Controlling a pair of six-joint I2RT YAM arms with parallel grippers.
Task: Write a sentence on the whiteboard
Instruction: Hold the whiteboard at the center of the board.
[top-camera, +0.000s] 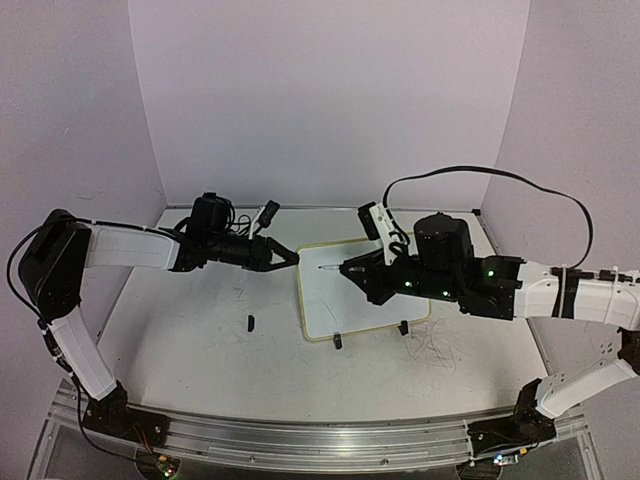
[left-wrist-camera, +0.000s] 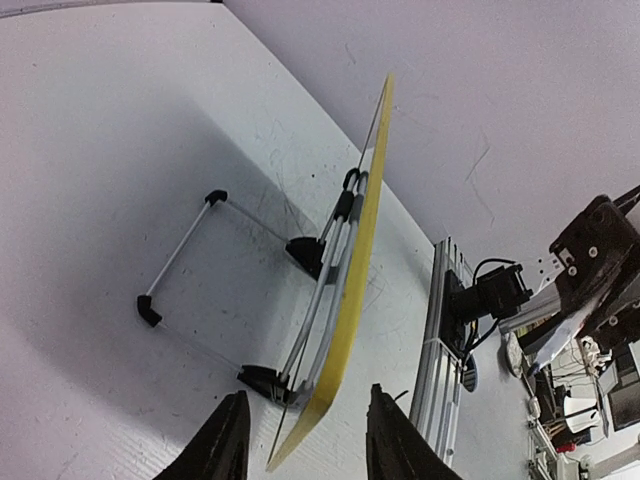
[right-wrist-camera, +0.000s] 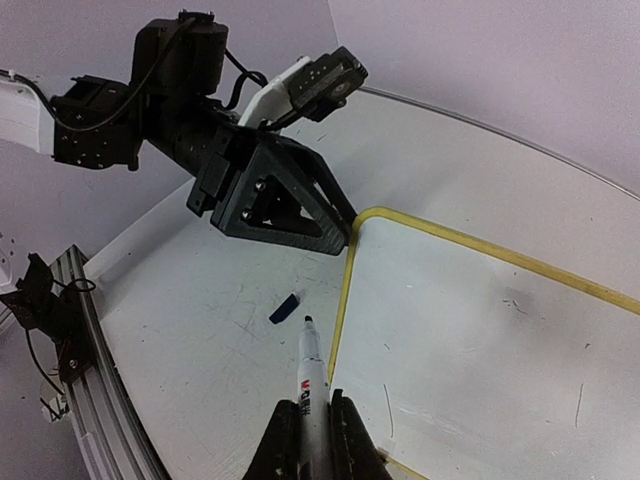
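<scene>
The whiteboard (top-camera: 335, 305) stands in the middle of the table (top-camera: 190, 345), between my two arms. It leans back on a wire prop (left-wrist-camera: 180, 255), with two small black feet (top-camera: 339, 342) at its near edge. Its white face carries a few faint short strokes, too small for me to read as words.

My left claw (top-camera: 293, 258) is at the whiteboard's far left corner. Its fingers are spread, one on each side of the yellow rim (left-wrist-camera: 355, 250), with a gap showing on both sides.

My right claw (right-wrist-camera: 313, 400) is pressed together on a white pen (right-wrist-camera: 311, 365), which sticks out straight ahead. The pen's dark tip points at the left part of the whiteboard, close to the rim; I cannot tell whether it touches.

A small dark cap (top-camera: 250, 322) lies on the table to the left of the whiteboard, apart from it. Grey scribbles mark the table near my right arm.
</scene>
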